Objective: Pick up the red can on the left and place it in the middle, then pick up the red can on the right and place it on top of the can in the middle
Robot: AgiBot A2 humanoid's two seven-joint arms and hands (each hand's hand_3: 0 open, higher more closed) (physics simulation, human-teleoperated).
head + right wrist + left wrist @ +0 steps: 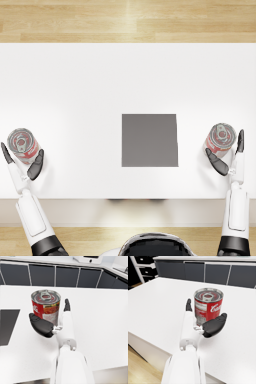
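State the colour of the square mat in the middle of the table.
Dark grey, plain, no pattern. The mat shows best in the head view.

Lower side of left can [208,306] behind left hand [213,324] (contact unclear)

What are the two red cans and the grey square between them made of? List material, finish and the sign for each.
Left red can: apparently metal, with a shiny ringed lid and pull tab; the glossy red printed label looks like paper.
Right red can: the same, a reflective silver top with a tab and a printed wrap.
Grey square: unclear, perhaps a thin mat; flat, matte, with no sheen.
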